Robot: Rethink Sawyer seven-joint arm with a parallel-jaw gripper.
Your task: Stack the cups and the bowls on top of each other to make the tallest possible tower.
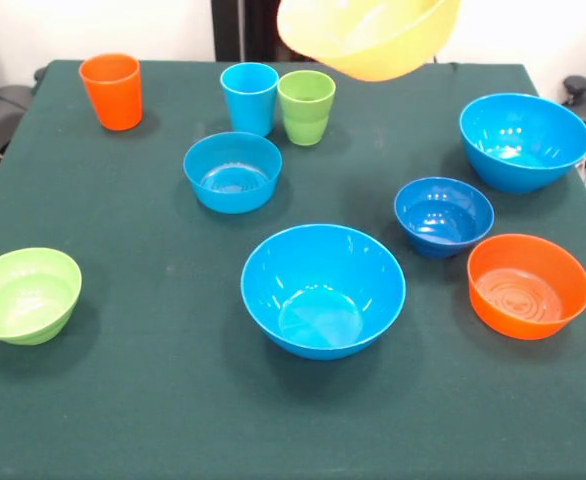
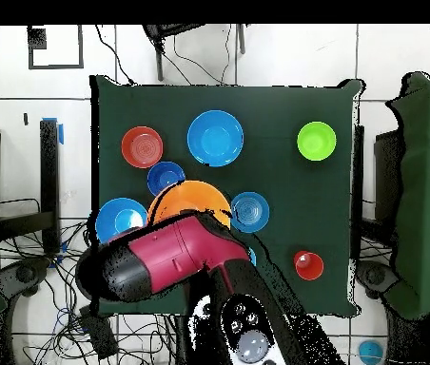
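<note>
Nearest my front camera I have a large bright blue bowl (image 1: 323, 290) mid-table, flanked by the lime green bowl (image 1: 25, 295) and the orange bowl (image 1: 528, 286). Behind them sit the small dark blue bowl (image 1: 443, 216), the light blue bowl (image 1: 232, 171) and a second large blue bowl (image 1: 524, 141). Farther back stand three cups: orange (image 1: 112, 91), light blue (image 1: 249, 98), lime green (image 1: 306, 107). The big yellow-orange bowl (image 1: 370, 36) hangs tilted above the middle of the table (nothing stacked yet). My gripper is holding that bowl up off the table.
</note>
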